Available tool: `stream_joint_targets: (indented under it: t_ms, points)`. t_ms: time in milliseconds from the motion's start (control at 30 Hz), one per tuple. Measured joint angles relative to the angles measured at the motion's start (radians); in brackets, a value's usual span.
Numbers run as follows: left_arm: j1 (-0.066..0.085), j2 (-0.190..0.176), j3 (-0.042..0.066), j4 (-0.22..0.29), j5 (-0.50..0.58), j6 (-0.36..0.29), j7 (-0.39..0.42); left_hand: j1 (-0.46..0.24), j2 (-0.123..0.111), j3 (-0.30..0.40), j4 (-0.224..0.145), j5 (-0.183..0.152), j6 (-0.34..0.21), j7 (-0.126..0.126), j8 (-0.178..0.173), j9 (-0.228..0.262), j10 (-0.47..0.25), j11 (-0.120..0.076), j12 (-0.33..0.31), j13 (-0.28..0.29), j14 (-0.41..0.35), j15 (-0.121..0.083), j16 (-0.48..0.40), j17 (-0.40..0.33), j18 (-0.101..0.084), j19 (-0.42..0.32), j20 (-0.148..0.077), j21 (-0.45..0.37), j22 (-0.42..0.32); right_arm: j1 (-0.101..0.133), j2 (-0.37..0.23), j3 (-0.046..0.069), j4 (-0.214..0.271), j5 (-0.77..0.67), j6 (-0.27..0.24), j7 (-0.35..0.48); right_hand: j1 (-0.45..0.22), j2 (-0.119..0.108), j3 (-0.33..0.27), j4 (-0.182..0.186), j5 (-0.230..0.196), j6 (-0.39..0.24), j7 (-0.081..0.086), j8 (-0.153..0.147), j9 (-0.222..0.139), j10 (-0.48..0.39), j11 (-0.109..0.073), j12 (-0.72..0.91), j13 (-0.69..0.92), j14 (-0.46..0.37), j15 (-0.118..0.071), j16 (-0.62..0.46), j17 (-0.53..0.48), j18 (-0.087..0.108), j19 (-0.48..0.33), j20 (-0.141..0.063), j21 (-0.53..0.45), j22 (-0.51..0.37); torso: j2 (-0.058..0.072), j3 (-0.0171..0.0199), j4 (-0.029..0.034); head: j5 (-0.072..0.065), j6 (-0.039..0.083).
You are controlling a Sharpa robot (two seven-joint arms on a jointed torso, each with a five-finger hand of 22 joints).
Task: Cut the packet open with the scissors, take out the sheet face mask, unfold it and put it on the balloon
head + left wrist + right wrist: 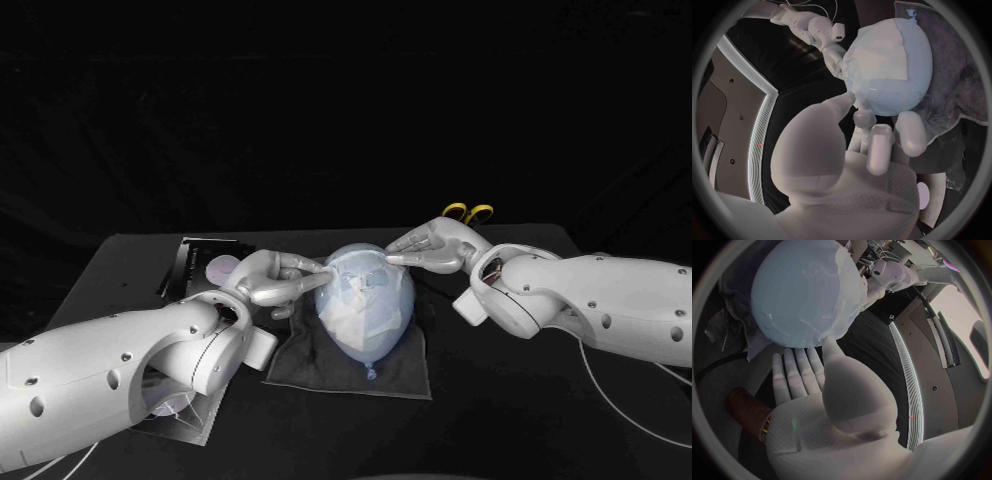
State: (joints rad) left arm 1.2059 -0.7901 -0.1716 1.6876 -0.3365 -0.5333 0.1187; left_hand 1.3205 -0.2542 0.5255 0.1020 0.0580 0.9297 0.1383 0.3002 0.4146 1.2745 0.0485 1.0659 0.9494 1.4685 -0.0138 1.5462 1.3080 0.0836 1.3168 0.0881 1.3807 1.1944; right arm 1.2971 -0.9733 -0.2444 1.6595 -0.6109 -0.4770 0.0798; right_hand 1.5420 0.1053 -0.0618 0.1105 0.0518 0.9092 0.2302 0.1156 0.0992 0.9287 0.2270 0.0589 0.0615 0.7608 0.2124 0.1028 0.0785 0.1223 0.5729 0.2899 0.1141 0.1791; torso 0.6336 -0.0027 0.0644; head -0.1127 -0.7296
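Closest to the robot, something thin and see-through (180, 415) lies on the black table (534, 400), partly under the left arm. A little farther out there is a dark grey cloth (310, 365) spread flat on the table. The balloon (392, 305) lies on this cloth. It is pale blue, and its tied end points toward the robot. The sheet face mask (343, 312) is white and lies over the top of the balloon, so it covers a big part of it. The two hands meet at the far end of the balloon, one on each side. The left hand (274, 282) has its thumb tip on the edge of the mask. Its fingers are bent in close beside the thumb. I cannot tell if it is pinching the mask or only touching it. The right hand (433, 248) reaches in from the other side. Its fingers are straight and close together next to the balloon, and its thumb tip touches the balloon at the mask's edge. I cannot tell if it has hold of the mask either. Behind the left hand lies a dark flat thing (202, 262) with a pale round spot on it. Farthest away, just behind the right hand, the yellow handles of the scissors (466, 211) poke out.
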Motion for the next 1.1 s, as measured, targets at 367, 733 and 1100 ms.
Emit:
stream_joint_targets:
  t_ms: [367,733,1100]
  points:
    - [0.0,0.011,0.0,-0.006,0.029,-0.019,0.015,0.004,0.004,-0.007,0.007,0.0,0.012,-0.002,0.0,-0.003,0.012,0.002,0.014,0.017,0.0,0.0,0.006,0.0,0.0,0.004,-0.004,0.005,0.011,0.0,0.0,0.0,0.001,0.001,0.0,0.0,-0.004,-0.004,0.0,0.0,0.0,0.0,0.0,0.0,0.0,0.0,0.0,0.0,0.001,-0.004,0.004,0.0,-0.001,0.0,0.0,0.0,0.0,-0.002,0.0,0.0002,-0.0003,-0.002,0.0]
    - [0.0,0.022,0.0,-0.01,0.05,-0.036,0.018,0.038,0.039,-0.015,0.004,0.0,0.066,-0.021,0.0,-0.01,0.03,-0.017,0.039,0.039,-0.005,-0.006,0.017,0.0,0.0,0.016,-0.009,0.012,0.02,0.0,-0.001,0.0,0.001,0.001,0.0,0.0,-0.004,-0.004,0.0,0.0,0.0,0.0,0.0,0.0,0.0,0.0,0.0,0.0,0.0,-0.004,0.004,0.0,-0.001,0.0,0.0,0.0,0.0,-0.001,0.0,0.0002,-0.0002,-0.003,-0.002]
    - [0.0,0.03,0.001,-0.013,0.059,-0.044,0.019,0.093,0.08,0.023,-0.042,-0.001,0.145,-0.048,0.029,-0.009,0.059,-0.038,0.055,0.068,-0.002,-0.028,0.021,0.0,0.0,0.035,-0.028,0.023,0.043,0.0,0.0,0.0,0.001,0.001,0.0,0.0,-0.004,-0.004,0.0,0.0,0.0,0.0,0.0,0.0,0.0,0.0,0.0,0.0,0.0,-0.004,0.004,0.0,-0.001,0.0,0.0,0.0,0.0,-0.001,-0.001,0.0002,-0.0001,-0.001,-0.004]
